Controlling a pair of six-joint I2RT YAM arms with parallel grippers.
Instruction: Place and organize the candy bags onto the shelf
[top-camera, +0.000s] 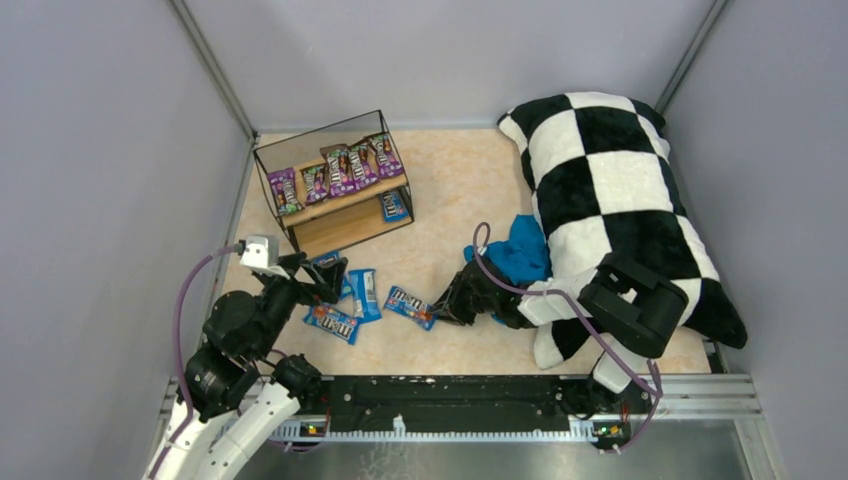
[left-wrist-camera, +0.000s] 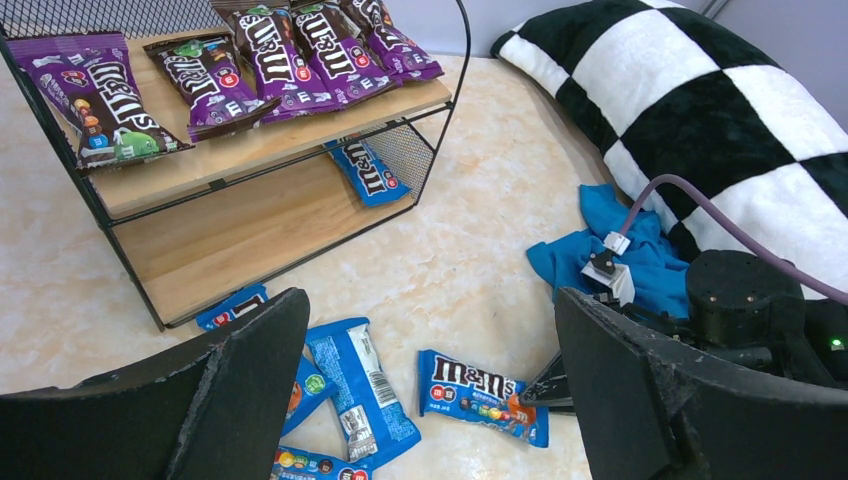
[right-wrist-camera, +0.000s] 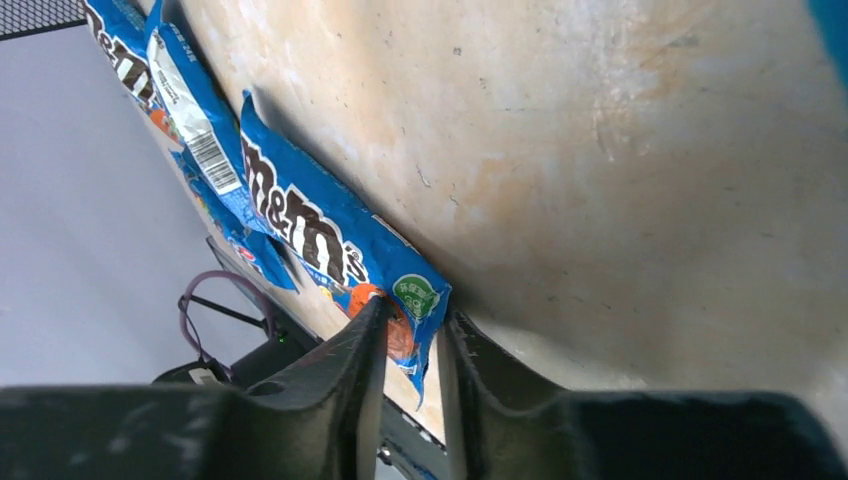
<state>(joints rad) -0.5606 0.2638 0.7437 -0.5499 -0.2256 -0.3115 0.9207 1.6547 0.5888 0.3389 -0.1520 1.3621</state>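
Note:
The shelf (top-camera: 340, 228) (left-wrist-camera: 250, 235) stands at the back left. Several purple candy bags (top-camera: 340, 168) (left-wrist-camera: 270, 55) lie on its top board and one blue bag (top-camera: 394, 206) (left-wrist-camera: 365, 172) on the lower board. Several blue bags (top-camera: 362, 293) (left-wrist-camera: 360, 390) lie on the table in front of it. My right gripper (top-camera: 447, 305) (right-wrist-camera: 415, 320) lies low, its jaws narrowed onto the right end of one blue candy bag (top-camera: 410, 306) (left-wrist-camera: 480, 395) (right-wrist-camera: 320, 235). My left gripper (top-camera: 335, 280) (left-wrist-camera: 430, 300) hangs open over the loose blue bags, holding nothing.
A big black-and-white checkered pillow (top-camera: 620, 190) fills the right side, and my right arm reaches across its lower end. A blue cloth (top-camera: 520, 250) (left-wrist-camera: 640, 250) lies against the pillow behind my right gripper. Grey walls enclose the table.

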